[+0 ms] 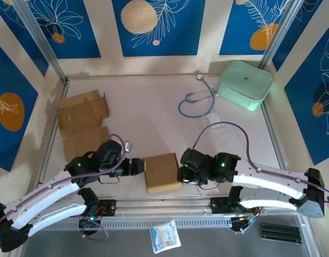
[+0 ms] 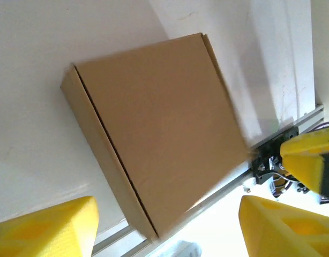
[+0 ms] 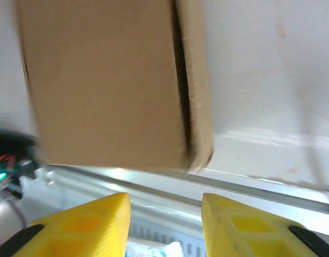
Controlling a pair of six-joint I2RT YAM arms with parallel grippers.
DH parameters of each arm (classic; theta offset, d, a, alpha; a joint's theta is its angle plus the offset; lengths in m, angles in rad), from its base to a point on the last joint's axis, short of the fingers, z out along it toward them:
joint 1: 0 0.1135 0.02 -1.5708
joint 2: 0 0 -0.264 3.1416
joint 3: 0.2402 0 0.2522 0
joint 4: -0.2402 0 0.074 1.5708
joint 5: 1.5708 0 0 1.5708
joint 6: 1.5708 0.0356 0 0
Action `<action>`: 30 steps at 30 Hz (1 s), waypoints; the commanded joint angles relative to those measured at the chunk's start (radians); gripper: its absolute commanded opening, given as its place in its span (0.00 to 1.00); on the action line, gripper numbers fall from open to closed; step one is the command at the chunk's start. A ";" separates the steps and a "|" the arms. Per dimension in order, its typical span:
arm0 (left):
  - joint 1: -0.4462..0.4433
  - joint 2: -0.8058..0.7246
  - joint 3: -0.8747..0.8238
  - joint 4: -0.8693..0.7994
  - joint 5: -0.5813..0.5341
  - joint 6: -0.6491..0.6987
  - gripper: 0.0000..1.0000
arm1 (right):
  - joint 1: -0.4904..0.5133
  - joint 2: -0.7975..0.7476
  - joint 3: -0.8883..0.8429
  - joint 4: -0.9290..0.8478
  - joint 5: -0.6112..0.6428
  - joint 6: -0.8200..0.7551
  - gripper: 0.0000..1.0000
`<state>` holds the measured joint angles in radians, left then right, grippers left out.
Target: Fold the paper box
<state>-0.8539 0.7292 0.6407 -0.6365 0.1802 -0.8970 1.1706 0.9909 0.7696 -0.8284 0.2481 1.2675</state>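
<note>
The paper box (image 1: 162,172) lies closed and flat on the table near the front edge, between my two grippers. My left gripper (image 1: 139,166) sits just left of it. In the left wrist view the box (image 2: 154,134) lies ahead of the wide-apart yellow fingers (image 2: 52,230), and the left gripper (image 2: 167,230) is open and holds nothing. My right gripper (image 1: 181,174) is at the box's right side. In the right wrist view the box (image 3: 105,80), its lid seam showing, lies beyond the right gripper (image 3: 165,225), which stands open, apart from the box.
A flat unfolded cardboard blank lies at the back left. A blue stethoscope (image 1: 199,101) and a mint green case (image 1: 245,84) are at the back right. A small white packet (image 1: 165,236) lies on the ledge before the metal rail (image 1: 164,206).
</note>
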 commanded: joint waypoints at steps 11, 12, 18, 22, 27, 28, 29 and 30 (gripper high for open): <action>-0.010 0.322 -0.173 0.438 0.134 -0.095 0.89 | -0.226 0.037 -0.170 0.287 -0.117 -0.424 0.89; -0.011 0.355 -0.171 0.477 0.145 -0.103 0.89 | -0.275 0.044 -0.174 0.316 -0.173 -0.445 0.87; -0.011 0.530 -0.136 0.647 0.179 -0.144 0.72 | -0.332 0.125 -0.192 0.512 -0.291 -0.397 0.63; -0.010 0.628 -0.075 0.681 0.184 -0.145 0.59 | -0.324 0.274 -0.132 0.543 -0.317 -0.389 0.56; 0.042 0.697 -0.007 0.658 0.133 -0.105 0.55 | -0.354 0.479 0.035 0.432 -0.309 -0.389 0.50; 0.066 0.715 0.013 0.650 0.123 -0.094 0.54 | -0.364 0.513 0.079 0.413 -0.296 -0.378 0.50; 0.094 0.736 0.036 0.646 0.110 -0.074 0.54 | -0.376 0.547 0.122 0.397 -0.272 -0.366 0.50; 0.124 0.758 0.063 0.631 0.101 -0.053 0.54 | -0.389 0.580 0.162 0.391 -0.254 -0.361 0.50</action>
<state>-0.7746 1.4178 0.6228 -0.1032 0.3237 -0.9939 0.7792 1.4738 0.8520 -0.5308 0.0566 0.8803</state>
